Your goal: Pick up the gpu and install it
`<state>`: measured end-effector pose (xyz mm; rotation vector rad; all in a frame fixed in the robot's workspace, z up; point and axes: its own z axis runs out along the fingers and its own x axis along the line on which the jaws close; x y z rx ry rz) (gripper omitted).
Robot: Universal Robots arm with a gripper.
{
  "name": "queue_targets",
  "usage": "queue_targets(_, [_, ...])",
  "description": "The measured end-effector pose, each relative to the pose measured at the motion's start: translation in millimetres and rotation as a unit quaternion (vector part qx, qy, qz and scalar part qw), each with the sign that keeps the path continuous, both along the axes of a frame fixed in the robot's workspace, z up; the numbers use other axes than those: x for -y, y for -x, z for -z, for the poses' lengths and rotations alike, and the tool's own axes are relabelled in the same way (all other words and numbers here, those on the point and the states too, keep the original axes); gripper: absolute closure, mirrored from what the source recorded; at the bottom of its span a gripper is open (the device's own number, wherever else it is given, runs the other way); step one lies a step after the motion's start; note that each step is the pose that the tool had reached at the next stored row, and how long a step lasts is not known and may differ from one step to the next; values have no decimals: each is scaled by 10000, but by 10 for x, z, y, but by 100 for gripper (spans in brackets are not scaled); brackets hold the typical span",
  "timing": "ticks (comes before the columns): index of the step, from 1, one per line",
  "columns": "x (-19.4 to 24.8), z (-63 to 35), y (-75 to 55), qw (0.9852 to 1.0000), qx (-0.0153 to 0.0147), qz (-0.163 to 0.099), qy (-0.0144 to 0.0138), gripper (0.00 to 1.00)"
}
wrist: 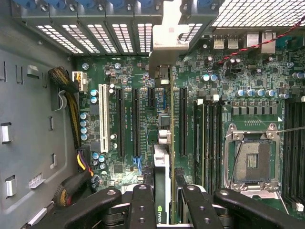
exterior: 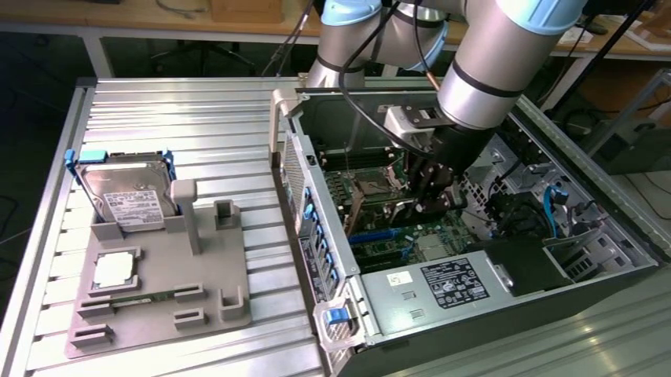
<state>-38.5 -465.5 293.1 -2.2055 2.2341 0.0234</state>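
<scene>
Now, by item:
gpu (wrist: 163, 191): held edge-on between the tool's fingers, its silver bracket (wrist: 167, 38) reaching to the case's rear slot covers; it stands over the motherboard (wrist: 143, 76) among the long black expansion slots.
tool (wrist: 163, 202): partly closed, clamped on the gpu, deep inside the open computer case (exterior: 441, 330).
Near obstacles: empty CPU socket (wrist: 251, 162), memory slots, cable bundle (wrist: 71, 102).
counter (exterior: 188, 110): grey holder with hard drive (exterior: 131, 200) at the exterior view's left.
</scene>
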Motion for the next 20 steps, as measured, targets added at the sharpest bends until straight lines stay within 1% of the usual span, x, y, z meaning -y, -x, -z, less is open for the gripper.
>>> queue_targets(20, [0,63,0,10000,0,0,0,73])
